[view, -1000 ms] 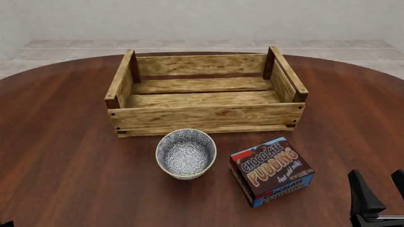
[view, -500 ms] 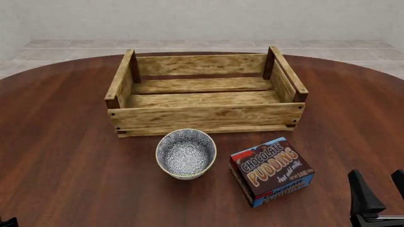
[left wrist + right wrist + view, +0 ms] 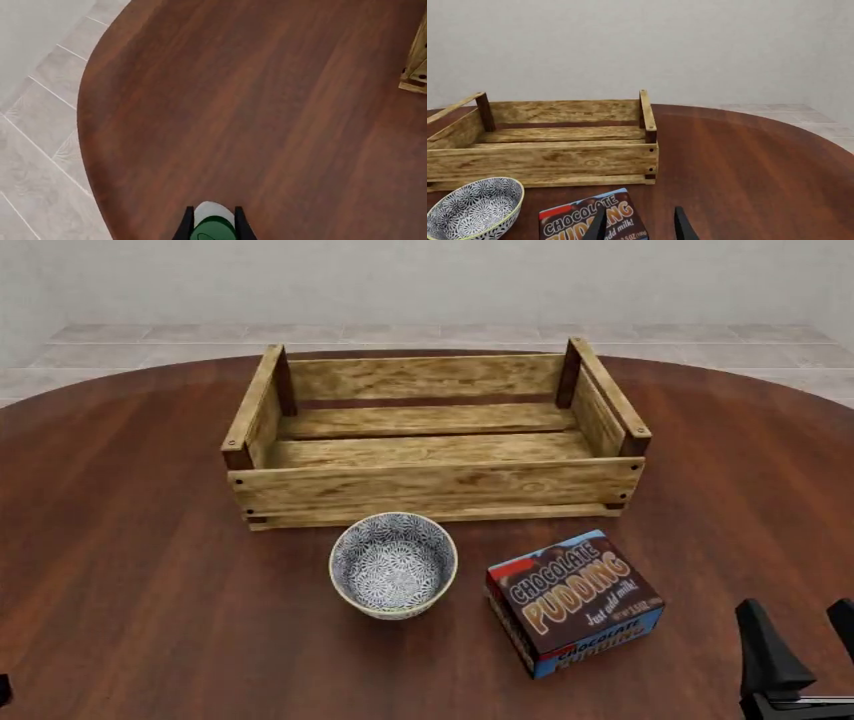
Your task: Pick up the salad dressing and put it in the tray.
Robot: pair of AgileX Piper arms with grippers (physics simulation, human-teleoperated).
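Observation:
In the left wrist view, the salad dressing (image 3: 213,222), a whitish bottle with a dark green cap, sits between the two dark fingers of my left gripper (image 3: 213,231), which press on both its sides above the brown table. The front view does not show the bottle; only a dark sliver of the left gripper (image 3: 3,690) shows at its lower left edge. The tray (image 3: 434,483), a light-wood crate, stands empty at the table's far middle; its corner (image 3: 417,65) shows in the left wrist view. My right gripper (image 3: 805,640) is open at the near right, holding nothing.
A patterned blue-white bowl (image 3: 392,564) stands just in front of the tray (image 3: 540,160). A brown chocolate pudding box (image 3: 574,602) lies to its right, just ahead of my right gripper (image 3: 639,225). The table edge (image 3: 90,150) and tiled floor lie close to the left gripper.
In the front view, the dark tip of the left gripper has crept up and toward the left edge, almost out of the picture. The right gripper and the objects have not moved.

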